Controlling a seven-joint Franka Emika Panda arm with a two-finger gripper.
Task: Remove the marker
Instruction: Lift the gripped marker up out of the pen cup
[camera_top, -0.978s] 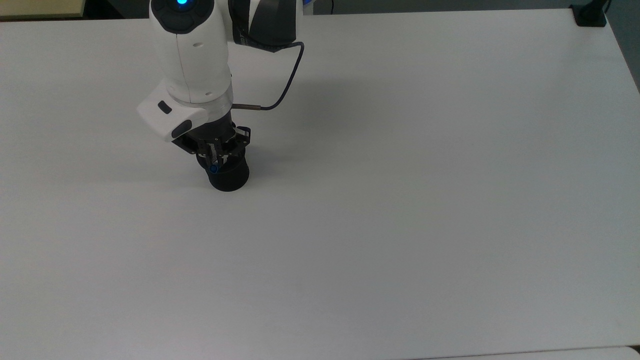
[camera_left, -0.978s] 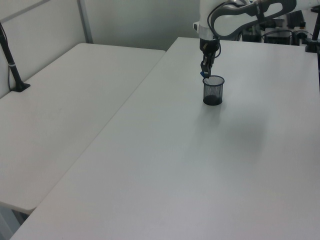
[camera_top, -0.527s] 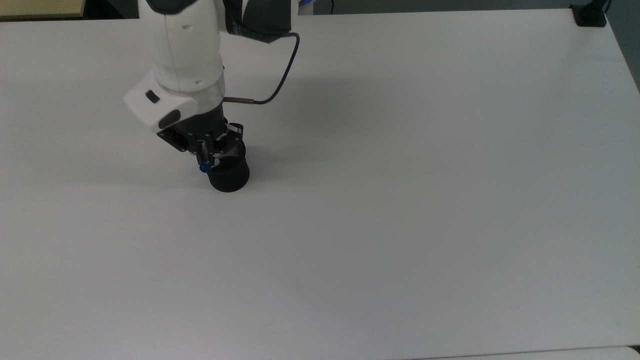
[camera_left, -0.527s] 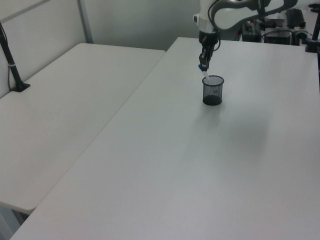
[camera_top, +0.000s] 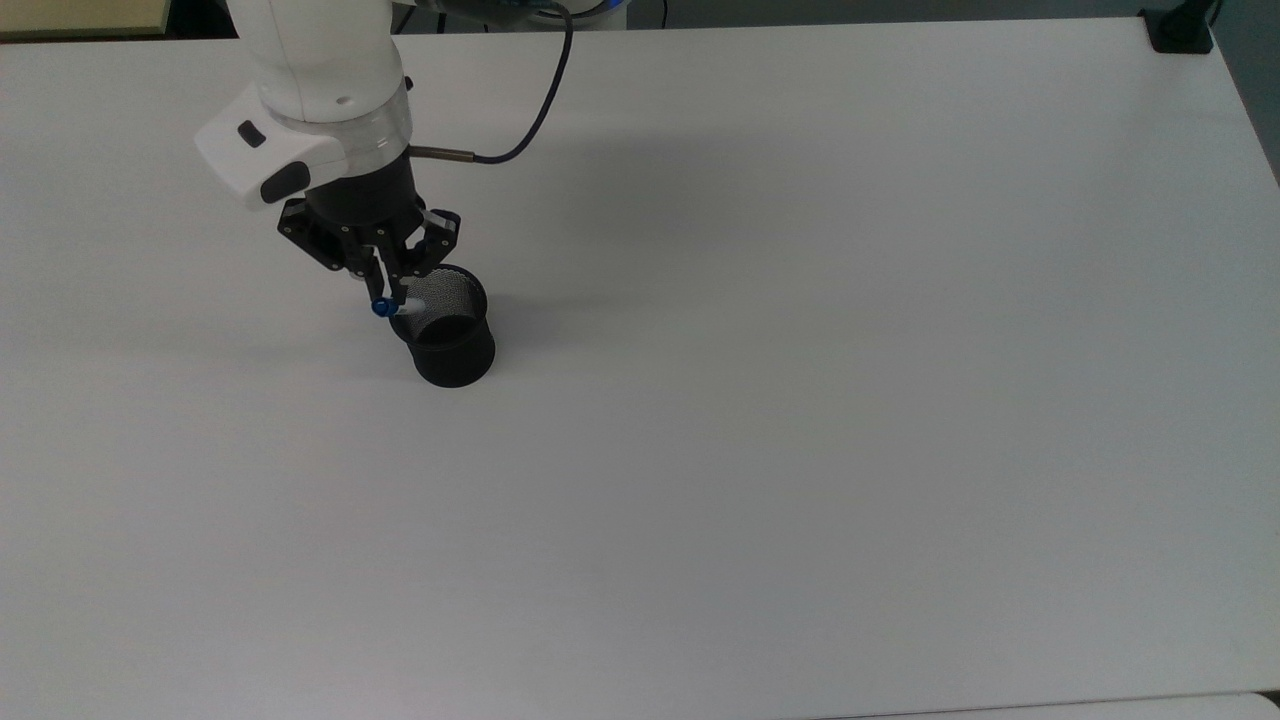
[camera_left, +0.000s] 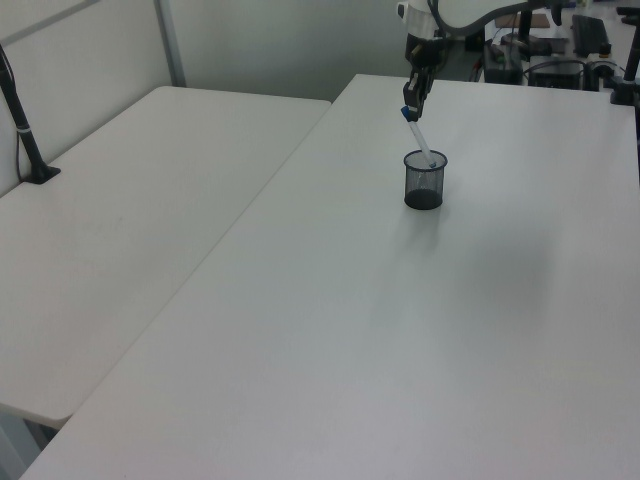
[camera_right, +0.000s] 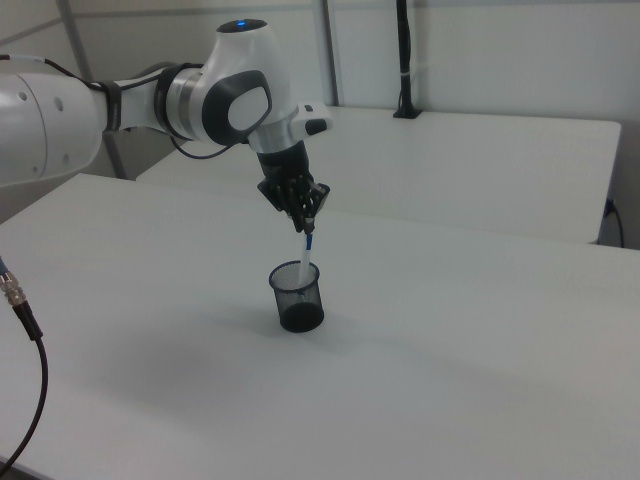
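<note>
We see the gripper (camera_right: 308, 226) pinching the marker (camera_right: 305, 256) at its top end. The marker's lower end dips into the cup (camera_right: 297, 298) on the table (camera_right: 480, 360).

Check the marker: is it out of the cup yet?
Not quite. The marker is lifted but its lower end still sits inside the cup, tilted, held by the end effector.

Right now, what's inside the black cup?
The lower end of the marker dips into the black mesh cup, tilted, its blue cap end pinched by the gripper. Its tip is hidden by the cup's wall.
</note>
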